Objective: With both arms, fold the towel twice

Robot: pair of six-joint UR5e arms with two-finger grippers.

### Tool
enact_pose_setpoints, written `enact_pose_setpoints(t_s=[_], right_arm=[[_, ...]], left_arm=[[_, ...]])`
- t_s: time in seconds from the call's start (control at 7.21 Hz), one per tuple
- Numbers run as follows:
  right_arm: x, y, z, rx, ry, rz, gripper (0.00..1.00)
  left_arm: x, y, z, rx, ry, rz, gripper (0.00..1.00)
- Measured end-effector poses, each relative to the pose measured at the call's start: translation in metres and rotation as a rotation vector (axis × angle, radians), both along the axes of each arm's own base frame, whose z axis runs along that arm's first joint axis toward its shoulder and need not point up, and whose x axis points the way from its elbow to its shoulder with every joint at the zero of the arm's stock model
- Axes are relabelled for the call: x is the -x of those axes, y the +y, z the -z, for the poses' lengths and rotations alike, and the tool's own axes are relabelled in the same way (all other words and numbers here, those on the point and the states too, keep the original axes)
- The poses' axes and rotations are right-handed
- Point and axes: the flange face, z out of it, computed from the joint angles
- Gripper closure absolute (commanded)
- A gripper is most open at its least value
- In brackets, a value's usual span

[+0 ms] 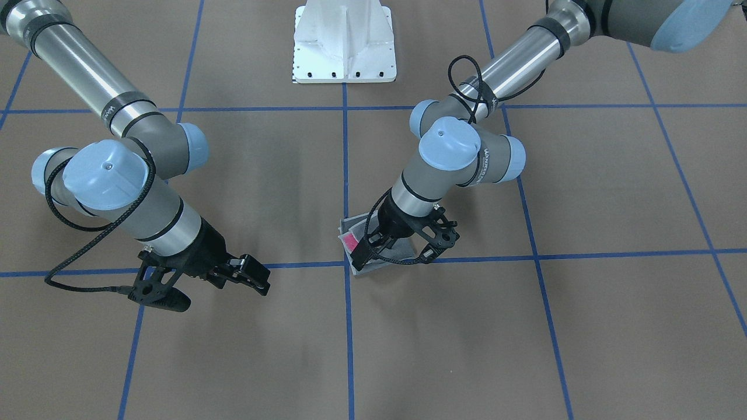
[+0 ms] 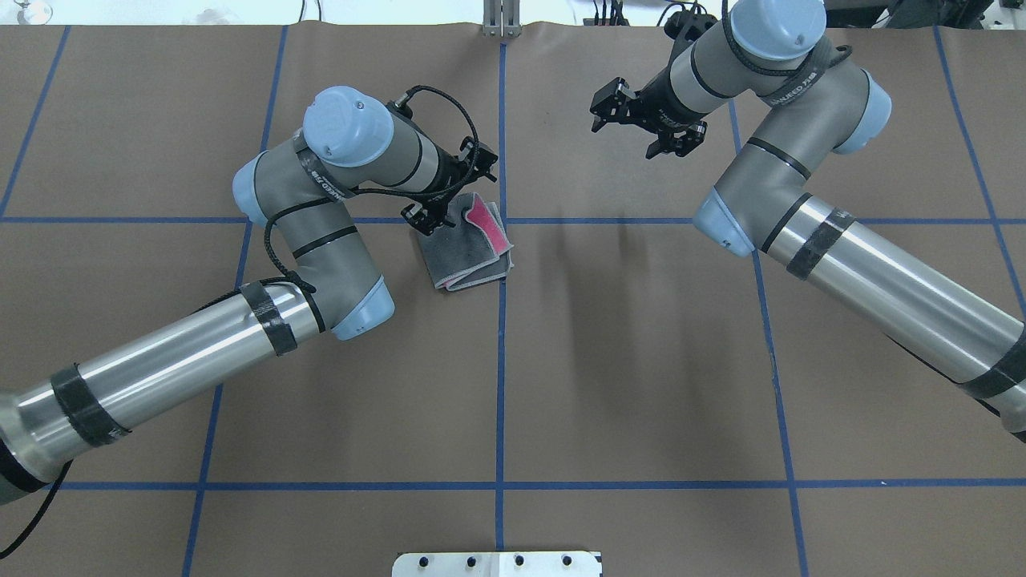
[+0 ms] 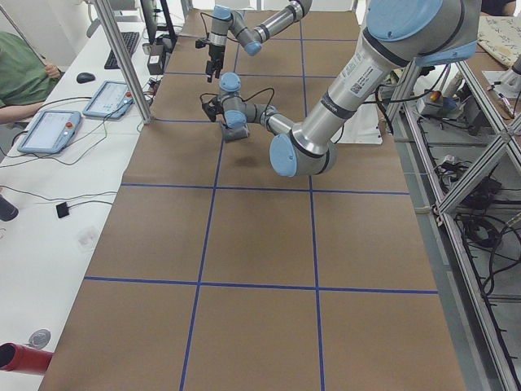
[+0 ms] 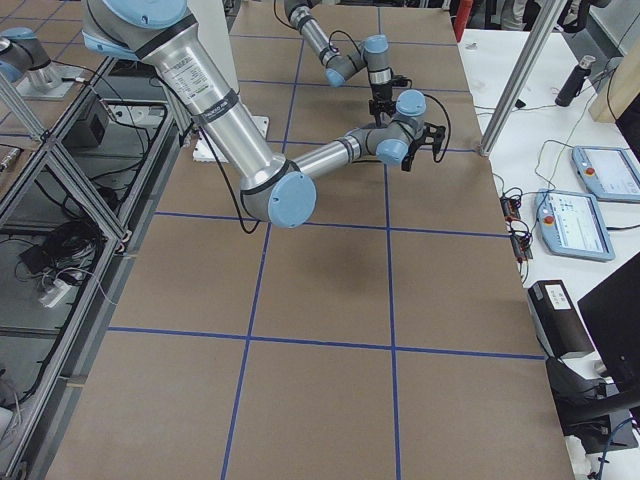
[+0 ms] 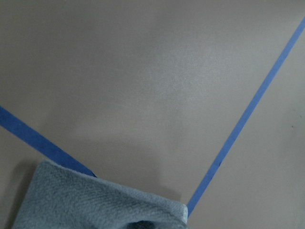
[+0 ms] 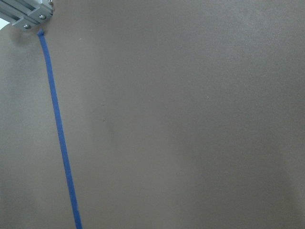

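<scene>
The brown table (image 2: 641, 385) is marked into squares by blue tape lines (image 2: 500, 361). The robot's white base (image 1: 344, 46) stands at the middle of the near edge.

The left arm (image 2: 160, 369) reaches from the near left corner toward the far edge and bends down over the middle of the table. The right arm (image 2: 882, 296) reaches from the near right corner and ends higher, close to the far edge and well apart from the left arm.

The towel (image 2: 469, 244) lies folded and flat, nearer the far edge than the near one, about midway between the table's two ends. It sits where two tape lines cross. Its grey side faces up, a strip of pink shows along the right side, and the pale hem runs along the near edge.

The left tool (image 2: 425, 215) hovers just above the towel's far edge. Its jaws are open, not shut on the cloth. The right tool (image 2: 633, 128) hangs above bare table with its jaws apart, holding nothing.
</scene>
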Motion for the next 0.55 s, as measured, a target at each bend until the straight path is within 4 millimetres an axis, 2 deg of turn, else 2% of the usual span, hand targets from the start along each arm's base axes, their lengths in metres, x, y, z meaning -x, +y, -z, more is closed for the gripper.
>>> enact_pose_setpoints(t_s=[0.28, 0.55], right_arm=[[-0.003, -0.002, -0.002, -0.004, 0.003, 0.0, 0.0], [-0.004, -0.002, -0.004, -0.003, 0.005, 0.0, 0.0]], left_arm=[[-0.012, -0.01, 0.001, -0.004, 0.0, 0.003, 0.0], [-0.014, -0.017, 0.003, -0.006, -0.001, 0.009, 0.0]])
